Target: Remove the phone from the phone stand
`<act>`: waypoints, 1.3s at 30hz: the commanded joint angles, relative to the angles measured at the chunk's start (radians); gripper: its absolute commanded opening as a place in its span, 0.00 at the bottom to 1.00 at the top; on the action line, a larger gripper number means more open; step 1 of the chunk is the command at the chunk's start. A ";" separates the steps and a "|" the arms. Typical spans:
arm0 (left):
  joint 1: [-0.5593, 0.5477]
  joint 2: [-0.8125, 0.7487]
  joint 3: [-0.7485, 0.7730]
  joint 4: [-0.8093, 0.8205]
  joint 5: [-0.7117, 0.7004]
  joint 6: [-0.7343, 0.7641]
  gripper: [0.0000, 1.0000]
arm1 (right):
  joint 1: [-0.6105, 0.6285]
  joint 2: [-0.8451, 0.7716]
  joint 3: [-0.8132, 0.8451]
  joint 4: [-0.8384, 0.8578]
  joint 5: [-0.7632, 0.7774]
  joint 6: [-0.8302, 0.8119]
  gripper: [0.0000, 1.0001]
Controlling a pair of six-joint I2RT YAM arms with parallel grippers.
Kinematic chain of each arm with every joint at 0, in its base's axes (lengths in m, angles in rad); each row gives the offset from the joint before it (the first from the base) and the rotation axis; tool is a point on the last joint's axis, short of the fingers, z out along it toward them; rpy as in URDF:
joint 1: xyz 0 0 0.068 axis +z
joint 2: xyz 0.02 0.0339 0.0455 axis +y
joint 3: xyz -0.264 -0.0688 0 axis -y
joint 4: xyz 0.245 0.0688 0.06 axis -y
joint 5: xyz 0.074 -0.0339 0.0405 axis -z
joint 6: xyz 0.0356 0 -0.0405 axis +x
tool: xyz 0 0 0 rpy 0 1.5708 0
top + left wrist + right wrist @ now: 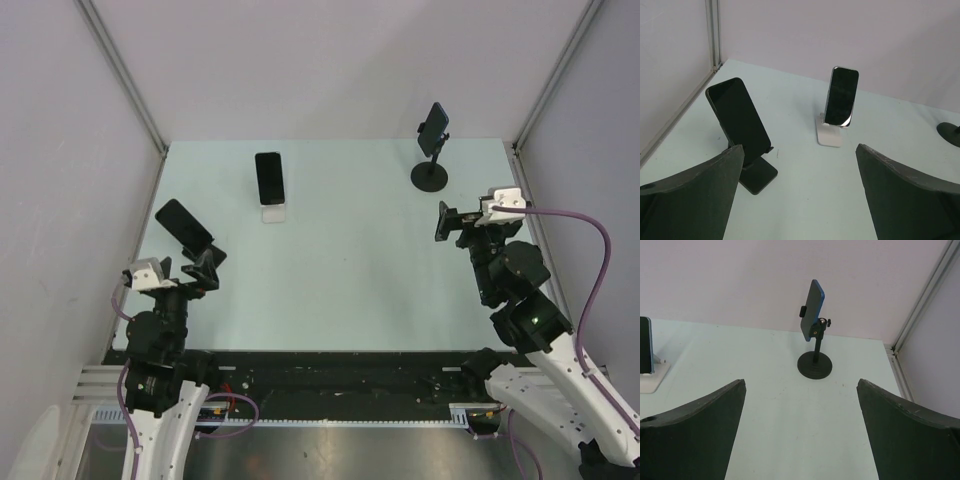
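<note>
Three phones stand propped on the counter (pixel 350 270): left phone (pixel 183 224), middle phone (pixel 270 178), far-right phone (pixel 434 127). Empty, the left claw (pixel 799 150) and right claw (pixel 801 382) gape wide.

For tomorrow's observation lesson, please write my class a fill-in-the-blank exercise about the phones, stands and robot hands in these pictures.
1. The table holds ___ phones, each on its own stand.
2. The middle phone leans on a stand coloured ___.
3. The blue-backed phone is clamped on a pole stand whose base has a ___ shape.
4. Rather than shut, the left hand and the right hand are both ___.

Missing words: three; white; round; open.
</note>
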 commanded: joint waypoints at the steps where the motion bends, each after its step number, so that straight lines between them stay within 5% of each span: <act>1: -0.001 -0.016 0.032 -0.008 -0.029 -0.030 1.00 | 0.000 0.023 -0.008 0.079 0.009 -0.047 1.00; 12: -0.001 0.150 0.079 -0.015 -0.061 -0.138 1.00 | 0.000 0.017 -0.064 0.044 -0.025 -0.024 1.00; 20: -0.001 0.346 0.197 -0.088 -0.217 -0.222 1.00 | 0.000 0.046 -0.074 0.005 -0.074 0.026 1.00; 28: 0.010 0.707 0.332 -0.122 -0.341 -0.227 1.00 | 0.004 0.057 -0.095 -0.015 -0.189 0.127 1.00; 39: 0.214 1.091 0.528 -0.120 -0.360 -0.366 1.00 | 0.013 0.010 -0.135 0.011 -0.238 0.134 1.00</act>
